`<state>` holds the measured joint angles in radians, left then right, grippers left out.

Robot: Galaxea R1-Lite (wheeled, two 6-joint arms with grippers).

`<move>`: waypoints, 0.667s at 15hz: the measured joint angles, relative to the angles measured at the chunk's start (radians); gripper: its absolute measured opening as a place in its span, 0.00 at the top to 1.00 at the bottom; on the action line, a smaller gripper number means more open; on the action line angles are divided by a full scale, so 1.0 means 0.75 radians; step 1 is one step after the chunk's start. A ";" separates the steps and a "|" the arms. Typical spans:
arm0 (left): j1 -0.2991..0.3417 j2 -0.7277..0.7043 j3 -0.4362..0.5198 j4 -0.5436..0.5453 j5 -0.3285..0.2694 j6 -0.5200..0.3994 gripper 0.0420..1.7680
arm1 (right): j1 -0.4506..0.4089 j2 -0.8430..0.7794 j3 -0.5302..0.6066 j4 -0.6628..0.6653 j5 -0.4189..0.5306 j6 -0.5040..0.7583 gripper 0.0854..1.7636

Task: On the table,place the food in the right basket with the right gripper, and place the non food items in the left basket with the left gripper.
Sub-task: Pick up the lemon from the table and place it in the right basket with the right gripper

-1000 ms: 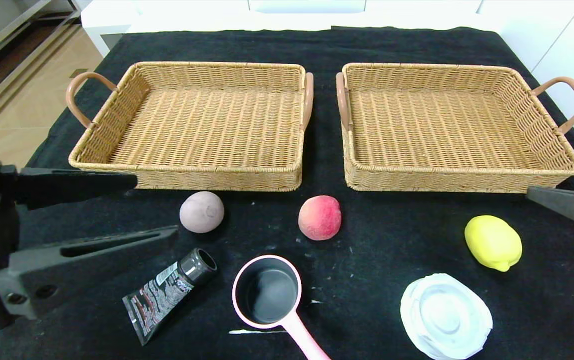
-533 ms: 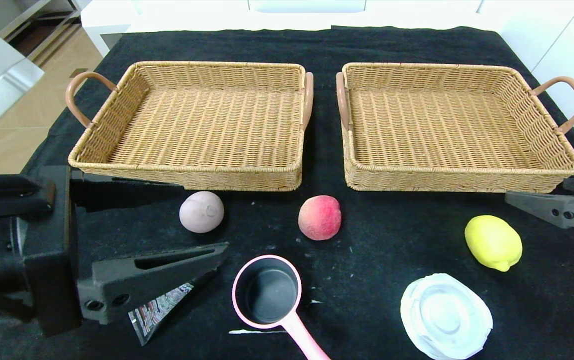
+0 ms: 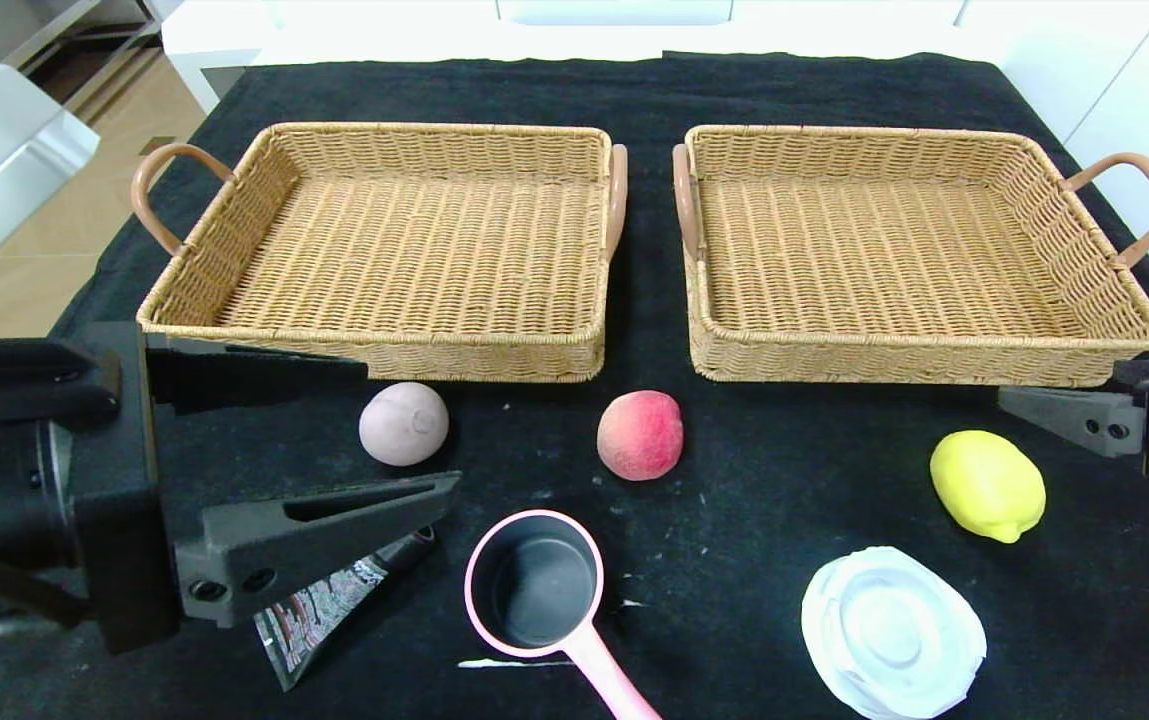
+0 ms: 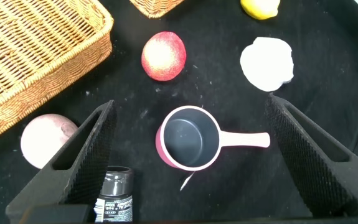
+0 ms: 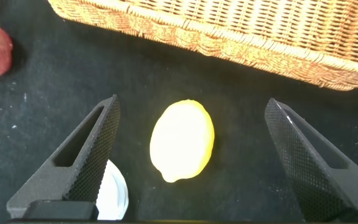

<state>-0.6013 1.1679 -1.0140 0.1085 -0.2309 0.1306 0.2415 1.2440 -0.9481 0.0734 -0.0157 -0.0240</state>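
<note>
The table (image 3: 554, 90), draped in black cloth, is filling nearly the whole head view. Two wicker baskets are sitting side by side across its upper half: the left basket (image 3: 234, 300) at upper left, the right basket (image 3: 1124, 320) at upper right, both holding nothing. The left gripper (image 3: 374, 435) is reaching in from the lower left edge with its jaws spread wide, gripping nothing; its lower finger is covering much of the black squeeze tube (image 3: 319, 610), and the wrist view is showing the tube's grey cap beside one finger. The right gripper (image 5: 191, 140) is entering at the right edge, just above the lemon (image 3: 987, 485); its jaws are standing wide apart with the lemon lying ahead of and below them, untouched. The white lid-like dish (image 3: 892, 632) is resting at lower right, below the lemon. The pink pan (image 3: 534, 585) is sitting at bottom centre. The peach (image 3: 640, 435) is lying at centre, and the mauve-grey ball (image 3: 403, 423) left of it.
</note>
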 joint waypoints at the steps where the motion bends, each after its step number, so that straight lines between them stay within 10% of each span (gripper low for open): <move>1: 0.000 0.000 0.000 0.000 -0.001 -0.001 0.03 | -0.002 0.006 0.004 0.000 0.000 0.000 0.04; 10: 0.001 -0.007 0.007 -0.001 0.001 0.000 0.03 | -0.001 0.089 0.064 -0.002 -0.075 -0.001 0.04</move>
<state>-0.6002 1.1623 -1.0091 0.1081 -0.2304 0.1309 0.2409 1.3104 -0.9000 0.0717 -0.0721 -0.0249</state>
